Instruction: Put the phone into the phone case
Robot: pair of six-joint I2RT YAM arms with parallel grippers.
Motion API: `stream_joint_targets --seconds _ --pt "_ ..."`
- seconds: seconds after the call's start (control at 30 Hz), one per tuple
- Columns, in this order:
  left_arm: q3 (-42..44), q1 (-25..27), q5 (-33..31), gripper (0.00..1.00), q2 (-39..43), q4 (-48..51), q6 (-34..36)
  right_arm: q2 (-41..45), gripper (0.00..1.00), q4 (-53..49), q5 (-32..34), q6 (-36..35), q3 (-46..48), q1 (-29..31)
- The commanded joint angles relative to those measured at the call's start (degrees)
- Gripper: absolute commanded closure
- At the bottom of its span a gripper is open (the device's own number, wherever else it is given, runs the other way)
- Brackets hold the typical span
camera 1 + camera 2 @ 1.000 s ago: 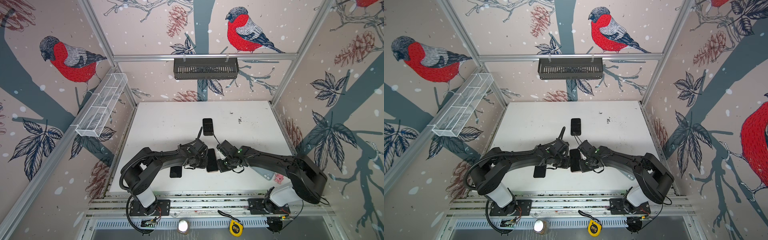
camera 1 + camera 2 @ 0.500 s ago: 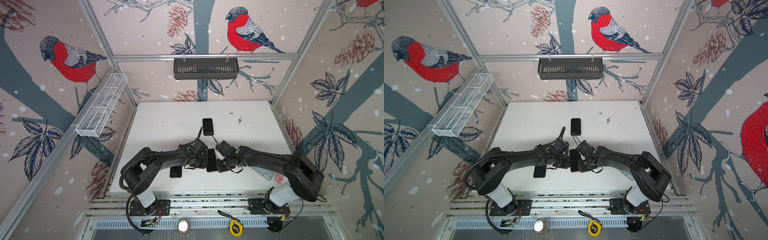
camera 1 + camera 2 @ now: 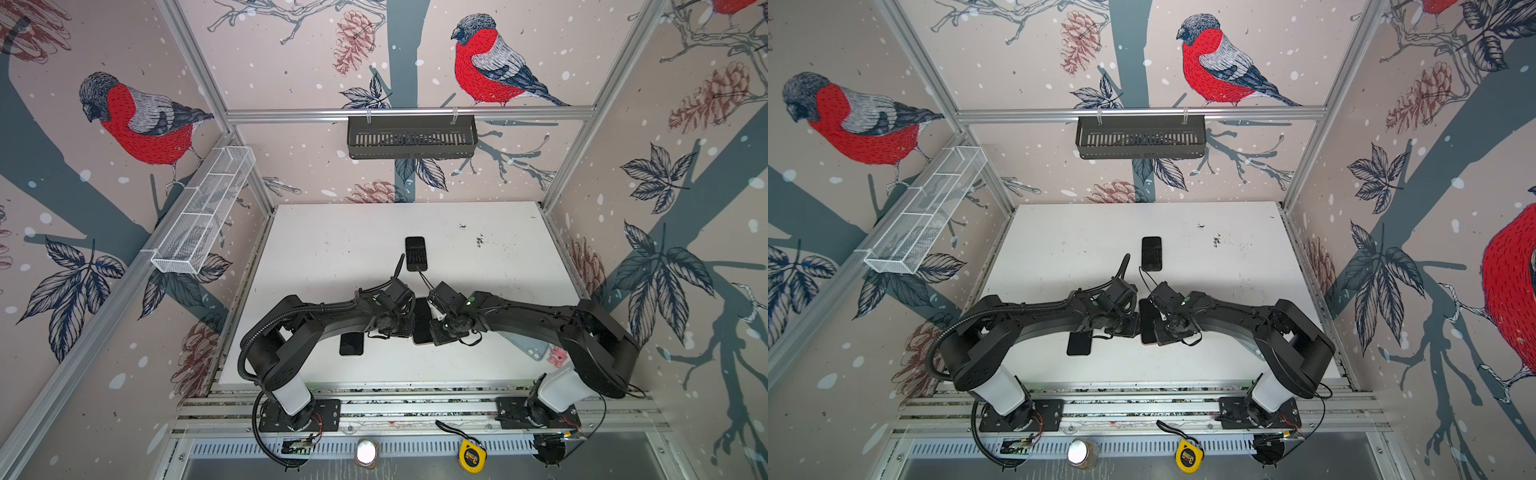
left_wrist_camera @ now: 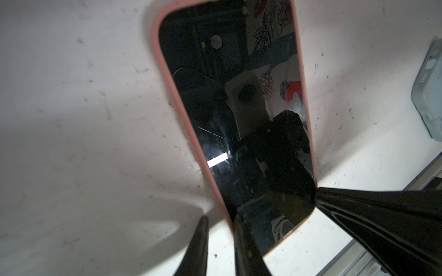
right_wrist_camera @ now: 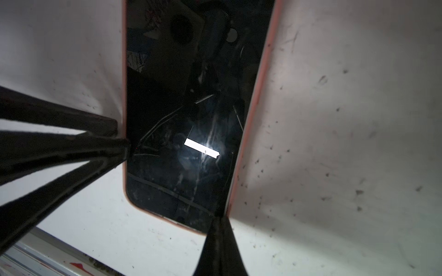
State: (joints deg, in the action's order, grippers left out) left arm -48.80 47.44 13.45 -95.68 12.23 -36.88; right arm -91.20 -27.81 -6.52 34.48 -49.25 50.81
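1. A phone (image 4: 239,107) lies screen-up in a pink phone case (image 5: 255,95) on the white table (image 3: 332,249), at 6 o'clock from the table's centre, between the two arms.
2. The left gripper (image 4: 221,217) stands slightly parted astride the case's rim; whether it grips is unclear.
3. The right gripper (image 5: 218,222), fully closed and empty, presses its tip on the case's edge near a corner.
4. A second black phone (image 3: 416,253) lies at 12 o'clock of the cased one.
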Motion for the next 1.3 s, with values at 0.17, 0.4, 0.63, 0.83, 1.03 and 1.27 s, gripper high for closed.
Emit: stream_joint_targets --seconds 0.17,0.4,0.63,0.83,1.03,1.27 --pt "0.8 -0.2 -1.8 0.79 0.3 3.7 0.8 -0.4 0.96 -2.6 4.9 0.2 -1.3 1.7" --pt "-0.1 -0.3 -4.2 0.79 5.9 6.2 0.5 9.9 0.59 -2.1 9.9 -1.2 -1.7 2.7" --pt "1.4 -0.6 -10.5 0.78 23.1 11.8 -0.5 7.0 0.7 -2.5 6.7 0.0 -4.1 2.4" --pt "1.2 -1.6 -21.8 0.7 44.6 23.9 -0.9 0.1 0.68 -2.6 6.3 1.7 -6.5 4.8" --pt "0.1 -3.9 -27.1 0.59 62.6 31.8 1.5 -4.4 0.62 -5.0 8.9 3.7 -8.9 7.6" --pt "0.7 -3.9 -26.1 0.6 70.2 30.0 2.7 -5.9 0.61 -4.2 9.7 5.5 -7.9 8.1"
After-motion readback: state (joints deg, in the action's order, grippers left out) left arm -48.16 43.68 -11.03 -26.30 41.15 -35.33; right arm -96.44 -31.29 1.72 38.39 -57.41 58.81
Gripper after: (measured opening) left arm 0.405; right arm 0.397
